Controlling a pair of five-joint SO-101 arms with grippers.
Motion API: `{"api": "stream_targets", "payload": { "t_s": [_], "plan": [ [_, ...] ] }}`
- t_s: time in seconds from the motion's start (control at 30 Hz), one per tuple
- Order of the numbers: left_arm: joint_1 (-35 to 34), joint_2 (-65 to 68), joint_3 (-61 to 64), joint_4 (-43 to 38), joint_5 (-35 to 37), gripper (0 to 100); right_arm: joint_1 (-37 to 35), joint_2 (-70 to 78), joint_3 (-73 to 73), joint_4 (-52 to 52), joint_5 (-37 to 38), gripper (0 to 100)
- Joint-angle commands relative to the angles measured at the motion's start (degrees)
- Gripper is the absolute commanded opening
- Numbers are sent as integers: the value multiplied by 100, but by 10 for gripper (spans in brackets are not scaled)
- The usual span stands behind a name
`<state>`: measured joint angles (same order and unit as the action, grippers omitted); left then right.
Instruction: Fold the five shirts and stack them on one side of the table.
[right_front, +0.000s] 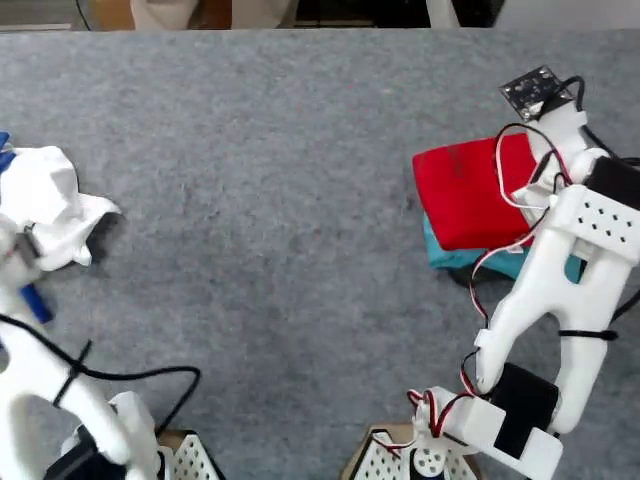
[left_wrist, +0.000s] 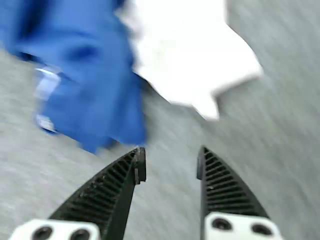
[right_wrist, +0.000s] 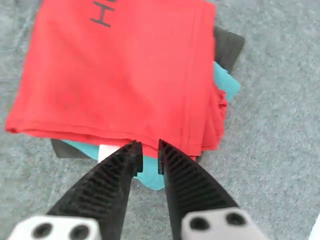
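Nearest the left wrist camera, the left gripper (left_wrist: 170, 162) hangs over the grey table (right_front: 280, 200) with its jaws about half open and nothing between them, which I read as readiness to take cloth. Just beyond its tips lie two unfolded shirts. A crumpled blue shirt (left_wrist: 85, 65) is in the upper left of that frame and a white shirt (left_wrist: 190, 50) in the upper middle, the two meeting edge to edge. In the high view they sit bunched at the left edge.

In the right wrist view, the right gripper (right_wrist: 147, 152) has its jaws drawn close with a narrow slit between them, pinching nothing that shows, poised at the near edge of the stack. A folded red shirt (right_wrist: 115, 70) lies on top, with a teal shirt (right_wrist: 227, 82) under it and a dark shirt (right_wrist: 227, 45) peeking out beneath. The stack sits at the right of the high view, probably so the middle can serve for folding. Three shirts seem done and two are left.
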<state>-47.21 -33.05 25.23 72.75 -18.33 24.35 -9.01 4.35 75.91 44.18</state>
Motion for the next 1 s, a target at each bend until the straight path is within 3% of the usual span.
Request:
{"api": "stream_targets", "payload": {
  "t_s": [0.0, 0.17, 0.27, 0.37, 0.5, 0.73, 0.83, 0.97],
  "plan": [
    [-607, 330, -202, -747, -422, 197, -259, -259, -57, 105, 35, 62],
    [-949, 1771, 651, -2549, -747, 195, -523, -259, -57, 360, 35, 62],
    [-932, 2316, 598, -2716, -703, 167, -620, -268, -92, 536, 35, 62],
    [-712, 2352, 273, -2295, -738, 22, -664, -268, -101, 571, 35, 62],
    [-132, 2334, -53, -1574, -712, 15, -673, -268, -101, 589, 35, 62],
    [1108, 1473, -809, 554, -677, 19, -637, -268, -101, 589, 35, 62],
    [2136, 602, -765, 1284, -396, 19, -664, -268, -101, 589, 35, 62],
    [4413, -743, -237, 1960, -114, 19, -681, -268, -101, 589, 35, 62]
  ]
}}
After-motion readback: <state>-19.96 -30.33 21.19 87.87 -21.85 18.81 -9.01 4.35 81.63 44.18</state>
